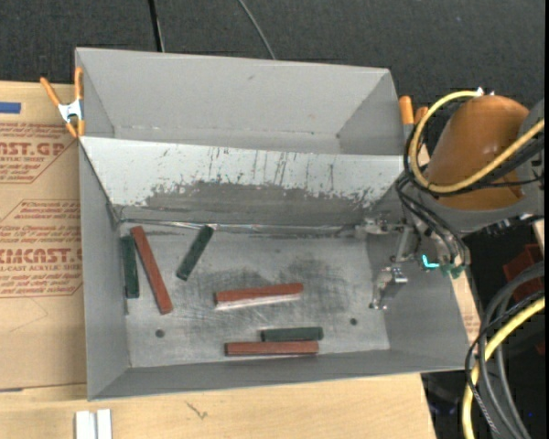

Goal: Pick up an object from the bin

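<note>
My gripper (382,293) hangs at the right side of the bin, close to the right wall, with nothing seen between its fingers. The nearest thing is a short dark green bar (292,334) lying near the front, left of the gripper. Just below it lies a red-brown bar (271,347). A longer red bar with a pale underside (258,295) rests in the middle of the bin floor, well left of the gripper.
At the left side lie a long red bar (152,270), a dark green bar (129,267) beside it, and a slanted dark green bar (194,252). The arm with its orange cover and cables stands over the bin's right rim.
</note>
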`<state>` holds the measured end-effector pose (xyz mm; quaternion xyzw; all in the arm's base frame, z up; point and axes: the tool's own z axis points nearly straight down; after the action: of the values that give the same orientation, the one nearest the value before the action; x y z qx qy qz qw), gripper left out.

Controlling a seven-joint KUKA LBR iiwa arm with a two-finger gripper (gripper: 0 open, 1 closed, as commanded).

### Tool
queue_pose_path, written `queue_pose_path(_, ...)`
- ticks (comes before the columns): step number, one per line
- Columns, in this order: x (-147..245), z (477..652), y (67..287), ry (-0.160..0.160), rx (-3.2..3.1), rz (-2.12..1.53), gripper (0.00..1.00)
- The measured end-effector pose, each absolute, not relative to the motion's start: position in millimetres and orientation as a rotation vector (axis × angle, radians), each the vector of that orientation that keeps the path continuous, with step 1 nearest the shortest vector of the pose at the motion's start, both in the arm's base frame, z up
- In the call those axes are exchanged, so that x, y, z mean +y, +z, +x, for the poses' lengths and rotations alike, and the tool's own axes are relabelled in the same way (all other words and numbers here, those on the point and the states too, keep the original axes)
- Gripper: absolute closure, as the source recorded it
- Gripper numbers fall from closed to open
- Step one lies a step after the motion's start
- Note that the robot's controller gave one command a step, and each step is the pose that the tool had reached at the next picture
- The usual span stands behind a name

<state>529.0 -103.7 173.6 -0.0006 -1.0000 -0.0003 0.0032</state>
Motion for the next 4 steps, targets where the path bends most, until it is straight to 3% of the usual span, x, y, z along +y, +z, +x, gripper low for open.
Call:
queue_pose_path(1,-103.4,531.0,177.6,0.001,-3.143,0.000,0.00)
queue_pose_path(2,-28.7,562.1,95.3,0.001,-3.146,0.107,0.00)
queue_pose_path(3,-19.9,549.8,111.2,-0.002,-3.126,0.259,0.00)
queue_pose_path(4,5.6,561.0,117.0,-0.001,-3.142,0.176,0.00)
